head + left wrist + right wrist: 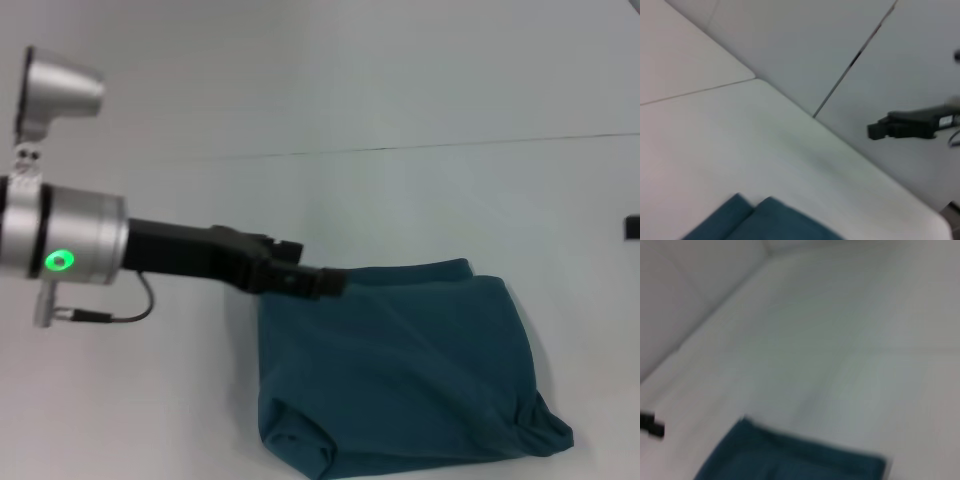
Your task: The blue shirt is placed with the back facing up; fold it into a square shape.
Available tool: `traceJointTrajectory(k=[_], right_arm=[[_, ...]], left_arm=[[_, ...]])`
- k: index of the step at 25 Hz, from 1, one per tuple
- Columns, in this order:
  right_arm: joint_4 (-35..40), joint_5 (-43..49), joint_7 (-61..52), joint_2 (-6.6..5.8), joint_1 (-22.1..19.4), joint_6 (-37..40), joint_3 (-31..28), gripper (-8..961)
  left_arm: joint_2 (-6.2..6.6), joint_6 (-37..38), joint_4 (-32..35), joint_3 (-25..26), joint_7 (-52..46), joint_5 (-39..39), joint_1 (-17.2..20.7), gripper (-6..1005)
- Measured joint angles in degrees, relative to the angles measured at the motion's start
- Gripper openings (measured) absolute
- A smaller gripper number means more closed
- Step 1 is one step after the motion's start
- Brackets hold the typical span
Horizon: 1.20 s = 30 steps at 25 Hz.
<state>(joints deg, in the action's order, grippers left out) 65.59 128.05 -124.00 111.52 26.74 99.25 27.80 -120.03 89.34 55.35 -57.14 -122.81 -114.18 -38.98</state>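
The blue shirt (400, 370) lies folded into a rough, rumpled rectangle at the near middle of the white table, plain side up. My left gripper (330, 282) reaches in from the left and is open above the shirt's far left corner. The left wrist view shows the far right corner of the shirt (760, 220) as two layers. My right gripper (632, 227) sits at the far right edge, apart from the shirt, and also shows as the right gripper (880, 131) in the left wrist view. The right wrist view shows the shirt's edge (790, 460).
The white table (400, 200) stretches beyond the shirt, with a thin dark seam (450, 145) running across it. The left arm's silver wrist (70, 240) with a green light hangs over the left side. A cable (120, 315) loops below it.
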Motion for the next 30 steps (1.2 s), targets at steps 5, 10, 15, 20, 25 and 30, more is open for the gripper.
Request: traceJointTrajectory(k=[5,10,15,20,25,30], right_arm=[[1.82,14.86,-8.01,0.36,7.52,8.17,2.17,107],[-0.09,21.80,-13.05,1.90,10.74,6.57,5.81,210],[-3.59,22.26,-15.63,3.00,10.80,0.97,6.83,518],[-10.46,21.89,-15.89,3.67,11.28,-5.90,7.08,637],[-15.41,21.83,-15.85,4.86,12.04,-12.25,7.90,669],[-17.71,21.81,-15.87,5.66,12.58,-15.92,8.81,678]], left_arm=[[0.15,1.50,2.45,1.53,5.90,-0.07,4.13,963],[-0.16,1.48,2.14,4.20,8.73,-0.68,6.11,963],[-0.77,1.59,1.91,4.37,10.19,-2.16,7.14,962],[-1.34,1.59,1.79,4.11,11.06,-3.11,7.86,962],[-1.60,1.61,1.69,4.07,11.18,-3.14,8.31,962],[-1.80,1.33,1.69,4.03,11.34,-3.16,8.90,962]])
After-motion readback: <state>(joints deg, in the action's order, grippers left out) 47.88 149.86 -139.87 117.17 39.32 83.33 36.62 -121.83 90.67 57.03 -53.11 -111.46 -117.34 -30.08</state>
